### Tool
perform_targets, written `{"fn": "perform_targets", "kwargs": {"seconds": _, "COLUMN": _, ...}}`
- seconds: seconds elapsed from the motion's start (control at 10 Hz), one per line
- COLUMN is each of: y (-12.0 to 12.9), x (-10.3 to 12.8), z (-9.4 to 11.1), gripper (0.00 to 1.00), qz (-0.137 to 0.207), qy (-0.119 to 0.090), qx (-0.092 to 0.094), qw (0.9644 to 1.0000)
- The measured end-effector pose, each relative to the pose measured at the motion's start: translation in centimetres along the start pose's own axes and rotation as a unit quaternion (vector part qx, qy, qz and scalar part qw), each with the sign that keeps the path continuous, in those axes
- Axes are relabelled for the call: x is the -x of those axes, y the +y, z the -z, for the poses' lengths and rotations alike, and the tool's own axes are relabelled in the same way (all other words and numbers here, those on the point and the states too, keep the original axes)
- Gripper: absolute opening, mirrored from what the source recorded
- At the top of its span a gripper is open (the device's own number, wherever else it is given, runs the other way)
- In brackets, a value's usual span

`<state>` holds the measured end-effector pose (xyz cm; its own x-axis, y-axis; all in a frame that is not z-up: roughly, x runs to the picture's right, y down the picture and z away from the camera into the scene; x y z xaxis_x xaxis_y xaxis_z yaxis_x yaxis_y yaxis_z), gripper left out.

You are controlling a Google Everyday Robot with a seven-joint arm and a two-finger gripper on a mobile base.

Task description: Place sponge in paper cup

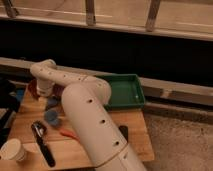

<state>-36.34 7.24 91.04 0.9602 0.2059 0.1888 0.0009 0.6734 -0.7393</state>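
The cream paper cup (12, 149) stands upright at the table's front left corner. A small blue-grey sponge (52, 103) lies on the wooden table (135, 137) just beside the arm's wrist, with a small blue cup (51, 118) in front of it. My white arm sweeps up from the bottom centre and bends left. My gripper (44, 93) points down at the back left, mostly hidden behind the wrist, over the edge of a dark red bowl (32, 89). It stands open and I see nothing held. The paper cup is well away from it, towards the front.
A green tray (126, 92) sits at the back right of the table. A black-handled tool (43, 144) and a small orange-red piece (67, 133) lie near the front. A dark flat object (123, 132) lies by the arm's base. Dark window wall behind.
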Motion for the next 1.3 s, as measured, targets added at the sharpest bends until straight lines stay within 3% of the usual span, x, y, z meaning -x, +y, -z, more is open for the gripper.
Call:
{"fn": "perform_targets", "kwargs": {"seconds": 0.7, "y": 0.6, "x": 2.3, "z": -1.7, "gripper": 0.76, "qz": 0.039, "qy": -0.042, "qx": 0.021, "qw": 0.9981}}
{"fn": "perform_targets", "kwargs": {"seconds": 1.3, "y": 1.3, "x": 3.5, "z": -3.1, "gripper": 0.76, "qz": 0.059, "qy": -0.052, "qx": 0.042, "qw": 0.9960}}
